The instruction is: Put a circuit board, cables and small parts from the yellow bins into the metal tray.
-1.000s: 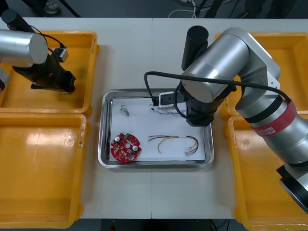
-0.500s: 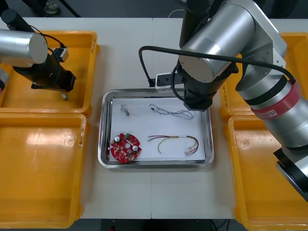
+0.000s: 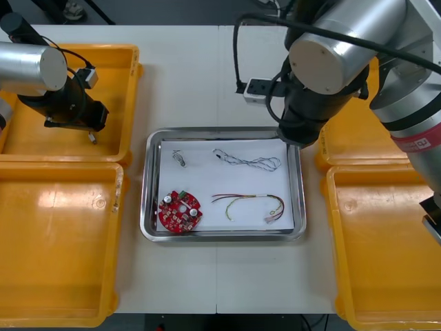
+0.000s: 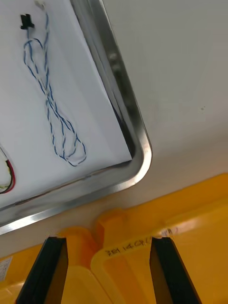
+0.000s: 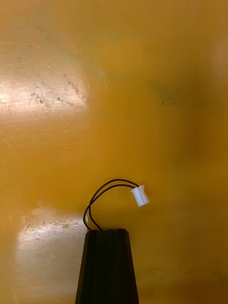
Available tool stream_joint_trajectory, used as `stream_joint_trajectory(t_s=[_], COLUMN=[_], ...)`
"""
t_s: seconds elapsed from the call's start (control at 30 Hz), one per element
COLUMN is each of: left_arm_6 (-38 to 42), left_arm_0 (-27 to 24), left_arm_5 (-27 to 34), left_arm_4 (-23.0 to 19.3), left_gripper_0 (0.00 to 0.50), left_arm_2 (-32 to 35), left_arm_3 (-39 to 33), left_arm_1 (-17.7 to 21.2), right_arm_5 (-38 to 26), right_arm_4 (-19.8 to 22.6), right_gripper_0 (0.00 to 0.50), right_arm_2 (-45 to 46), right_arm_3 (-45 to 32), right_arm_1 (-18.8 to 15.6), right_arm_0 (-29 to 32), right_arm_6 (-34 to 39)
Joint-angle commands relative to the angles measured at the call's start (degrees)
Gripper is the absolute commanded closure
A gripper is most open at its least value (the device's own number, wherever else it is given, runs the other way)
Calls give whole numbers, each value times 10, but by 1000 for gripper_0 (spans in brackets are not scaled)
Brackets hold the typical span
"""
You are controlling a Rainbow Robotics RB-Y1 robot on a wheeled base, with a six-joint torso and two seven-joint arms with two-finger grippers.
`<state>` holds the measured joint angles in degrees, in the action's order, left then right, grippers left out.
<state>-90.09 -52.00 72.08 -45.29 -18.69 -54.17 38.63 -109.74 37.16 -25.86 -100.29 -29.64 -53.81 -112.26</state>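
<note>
My left gripper (image 3: 89, 132) hangs over the far left yellow bin (image 3: 125, 83). In the left wrist view it (image 5: 107, 232) is shut on a black cable (image 5: 105, 191), which loops out to a white plug (image 5: 140, 195) above the bin floor. My right gripper (image 4: 108, 243) stands open with nothing between its fingers, over the far right corner of the metal tray (image 4: 138, 137) and the bin rims. In the tray (image 3: 153, 231) lie a red circuit board (image 3: 180, 211), a small metal part (image 3: 179, 158), a blue and white cable (image 3: 247, 161) and a red and yellow cable (image 3: 248, 203).
The near left bin (image 3: 55, 255) and near right bin (image 3: 375, 265) flank the tray. The far right bin (image 3: 355, 141) lies partly under my right arm (image 3: 331, 62). Bare table runs along the middle, beyond and in front of the tray.
My right arm has drawn back from the tray toward its far right corner, leaving the blue and white cable lying inside. My left gripper has shut on the black cable.
</note>
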Motion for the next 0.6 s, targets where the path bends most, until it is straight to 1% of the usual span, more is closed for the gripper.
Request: stream_joint_trajectory(t_s=[0.03, 0.07, 0.27, 0.43, 0.6], left_arm_6=[-46, -46, -46, -46, -46], left_arm_0=[-19, -19, -21, -21, -21], left_arm_5=[6, 10, 74, 114, 142], left_arm_4=[-6, -6, -1, -5, -6], left_gripper_0=[500, 500, 500, 500, 500], left_arm_2=[15, 19, 56, 78, 99], left_arm_3=[-9, -10, -51, -81, -104], left_arm_1=[22, 22, 31, 43, 48], right_arm_5=[-3, -3, -3, -3, -3], right_arm_4=[20, 20, 25, 20, 15], right_gripper_0=[0, 0, 0, 0, 0], right_arm_2=[27, 28, 37, 39, 52], right_arm_3=[-19, -19, -19, -10, 14], right_arm_1=[-53, -57, -93, -109, -115], right_arm_0=[-31, -31, -30, -31, -31], right_arm_6=[21, 21, 35, 48, 59])
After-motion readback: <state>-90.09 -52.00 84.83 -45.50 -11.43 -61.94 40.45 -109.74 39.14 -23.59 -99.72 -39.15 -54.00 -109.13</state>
